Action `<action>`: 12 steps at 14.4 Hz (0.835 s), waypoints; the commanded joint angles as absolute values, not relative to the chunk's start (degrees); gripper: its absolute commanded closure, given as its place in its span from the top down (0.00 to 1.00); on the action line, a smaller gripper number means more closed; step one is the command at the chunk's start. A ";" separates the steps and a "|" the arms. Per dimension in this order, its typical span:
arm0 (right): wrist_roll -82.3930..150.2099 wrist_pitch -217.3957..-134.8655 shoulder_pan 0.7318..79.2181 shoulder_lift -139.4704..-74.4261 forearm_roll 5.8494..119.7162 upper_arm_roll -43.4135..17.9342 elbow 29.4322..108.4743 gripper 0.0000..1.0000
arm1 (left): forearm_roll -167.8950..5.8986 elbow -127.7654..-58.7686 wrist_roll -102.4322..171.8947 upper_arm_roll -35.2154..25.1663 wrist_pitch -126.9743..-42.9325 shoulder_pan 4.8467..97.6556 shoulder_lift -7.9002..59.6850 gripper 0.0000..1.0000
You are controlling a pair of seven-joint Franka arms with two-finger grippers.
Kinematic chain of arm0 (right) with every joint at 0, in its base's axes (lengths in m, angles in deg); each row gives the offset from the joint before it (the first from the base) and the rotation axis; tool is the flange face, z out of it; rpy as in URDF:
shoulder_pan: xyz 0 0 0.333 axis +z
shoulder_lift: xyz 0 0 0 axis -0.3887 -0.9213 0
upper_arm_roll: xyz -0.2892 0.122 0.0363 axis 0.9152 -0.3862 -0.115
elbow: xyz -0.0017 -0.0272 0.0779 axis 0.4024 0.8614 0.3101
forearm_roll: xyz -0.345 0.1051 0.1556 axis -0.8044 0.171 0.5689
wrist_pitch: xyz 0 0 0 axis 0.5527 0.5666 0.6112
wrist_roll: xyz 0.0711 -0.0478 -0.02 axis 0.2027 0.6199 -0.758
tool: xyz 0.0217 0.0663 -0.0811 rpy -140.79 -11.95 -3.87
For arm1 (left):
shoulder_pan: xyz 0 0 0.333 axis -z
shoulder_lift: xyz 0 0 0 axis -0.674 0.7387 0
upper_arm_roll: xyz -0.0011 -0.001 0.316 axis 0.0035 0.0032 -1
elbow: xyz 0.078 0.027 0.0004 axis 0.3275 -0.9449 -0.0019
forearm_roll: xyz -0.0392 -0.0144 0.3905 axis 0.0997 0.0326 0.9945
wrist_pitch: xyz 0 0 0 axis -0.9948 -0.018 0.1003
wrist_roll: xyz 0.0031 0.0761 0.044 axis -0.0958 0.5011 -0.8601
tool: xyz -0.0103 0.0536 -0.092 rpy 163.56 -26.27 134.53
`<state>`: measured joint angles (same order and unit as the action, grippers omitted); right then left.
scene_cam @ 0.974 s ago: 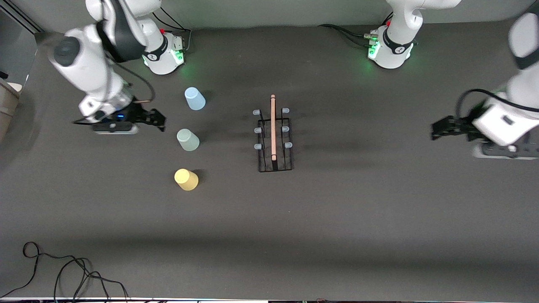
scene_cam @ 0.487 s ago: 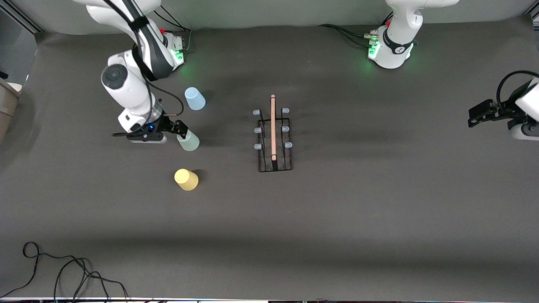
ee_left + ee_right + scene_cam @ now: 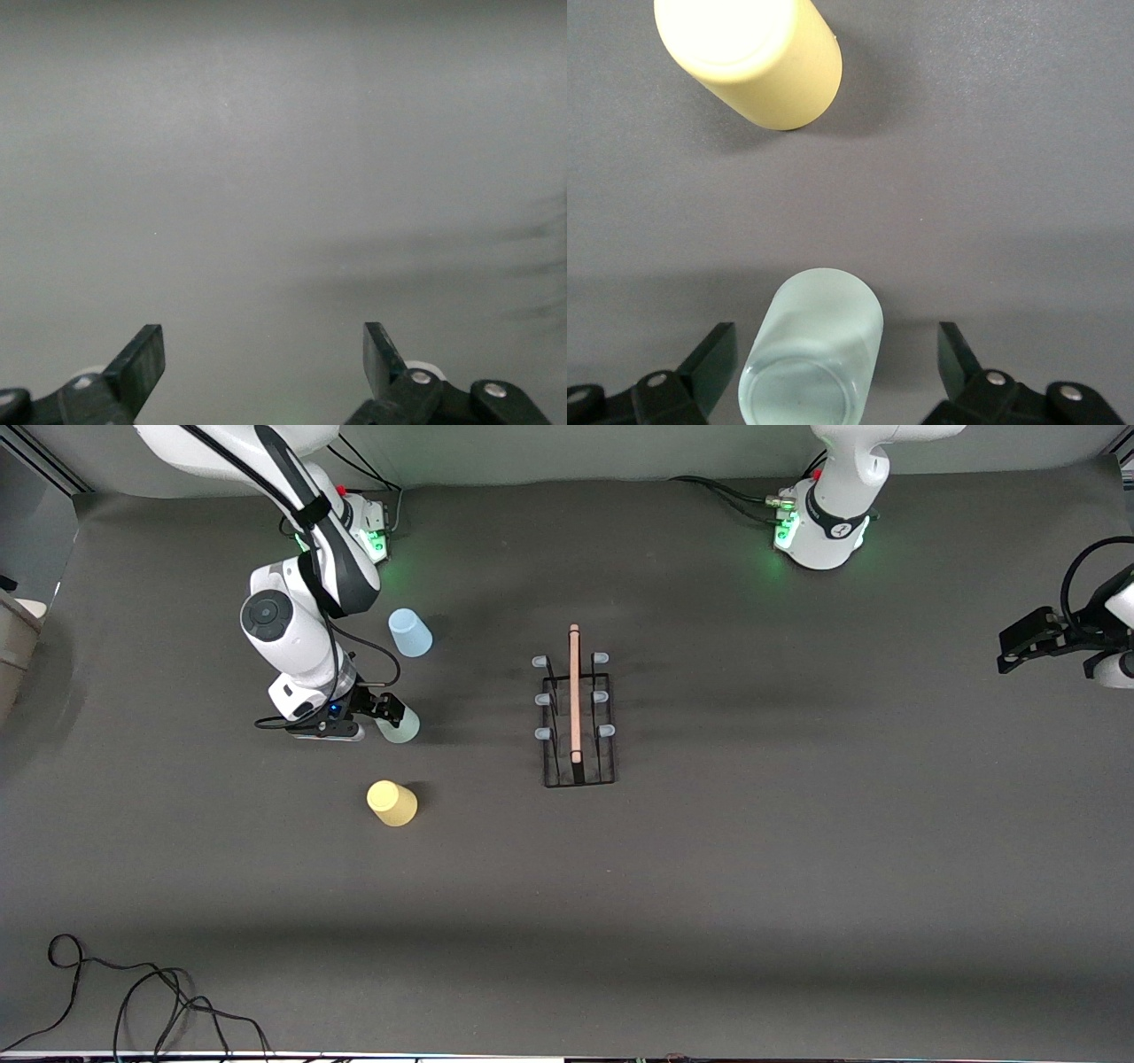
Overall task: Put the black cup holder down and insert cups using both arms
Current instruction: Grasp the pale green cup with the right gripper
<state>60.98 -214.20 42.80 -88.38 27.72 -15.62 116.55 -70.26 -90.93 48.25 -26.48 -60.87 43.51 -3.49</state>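
While green cup (image 3: pixel 815 354) sits between right claw (image 3: pixel 833 367) fingers, untouched

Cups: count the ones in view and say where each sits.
3, all on the table toward the right arm's end: blue cup farthest from the front camera, green cup between the open right claw's fingers, yellow cup nearest.

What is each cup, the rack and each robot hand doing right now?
black cup holder: upright, no cups on it.
light blue cup: upside down.
pale green cup: upside down, between the open fingers.
yellow cup: upside down.
right gripper: open, around the green cup.
left gripper: open, empty.
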 commanded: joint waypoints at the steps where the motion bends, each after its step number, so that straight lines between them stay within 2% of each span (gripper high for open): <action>1: 61.79 -214.41 43.36 -89.46 30.93 -15.55 116.18 1.00 | -69.81 -91.91 49.00 -26.16 -61.83 43.08 -3.77 1.00; 3: 61.79 -214.49 46.15 -89.64 33.22 -15.47 116.09 1.00 | -69.98 -91.90 48.92 -26.08 -61.83 43.17 -3.68 1.00; 10: 60.91 -214.49 46.17 -90.78 34.02 -15.29 116.09 1.00 | -70.51 -91.99 48.92 -26.07 -61.83 42.99 -3.77 1.00; 11: 60.83 -214.67 46.17 -91.13 34.02 -15.29 116.09 0.90 | -70.60 -92.08 48.92 -26.07 -61.83 43.08 -3.68 1.00; 12: 60.74 -214.67 46.25 -91.13 34.02 -15.29 116.09 0.63 | -70.60 -91.99 48.92 -26.07 -61.92 43.43 -3.68 1.00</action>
<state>61.11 -214.14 45.82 -90.26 32.94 -15.59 116.55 -70.34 -91.47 48.25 -26.25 -61.12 43.36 -3.26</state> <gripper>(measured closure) 0.075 0.000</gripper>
